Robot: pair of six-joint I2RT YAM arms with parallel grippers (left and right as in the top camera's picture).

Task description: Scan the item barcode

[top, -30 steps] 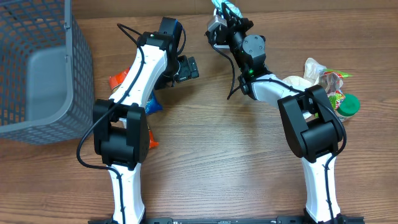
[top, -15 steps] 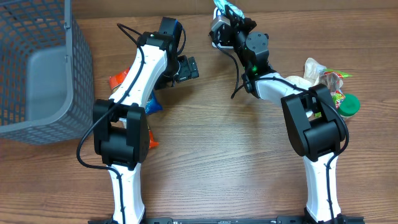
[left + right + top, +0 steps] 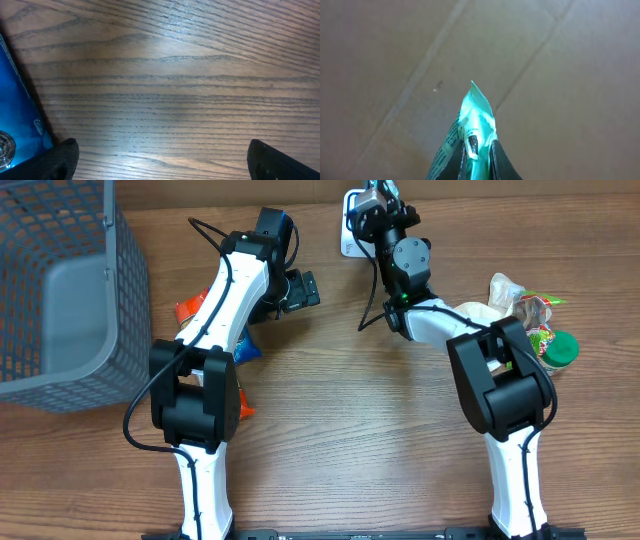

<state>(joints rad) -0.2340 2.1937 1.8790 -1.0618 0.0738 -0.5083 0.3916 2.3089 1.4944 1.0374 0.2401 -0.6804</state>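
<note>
A teal packet (image 3: 477,112) is clamped in the right gripper (image 3: 480,149); the left gripper (image 3: 162,159) is spread wide apart.

Wooden table (image 3: 340,430) carries a grey basket (image 3: 125,290) far left, packets (image 3: 188,310) left of middle, a white pad (image 3: 350,242) at the far edge, bags (image 3: 505,295) and a jar (image 3: 562,350) right

Mock shop checkout staged in a robotics lab. A brown wood-grain tabletop (image 3: 340,440) carries a grey plastic mesh shopping basket (image 3: 130,270) on one side and, on the other, a heap of wrapped snack packets (image 3: 520,305) beside a green-lidded jar (image 3: 562,350). A teal foil packet (image 3: 477,112) is further merchandise. A white-and-black left robot arm (image 3: 225,300) and matching right robot arm (image 3: 500,380) stand on the tabletop. The brown tabletop (image 3: 560,75) forms the backdrop.
</note>
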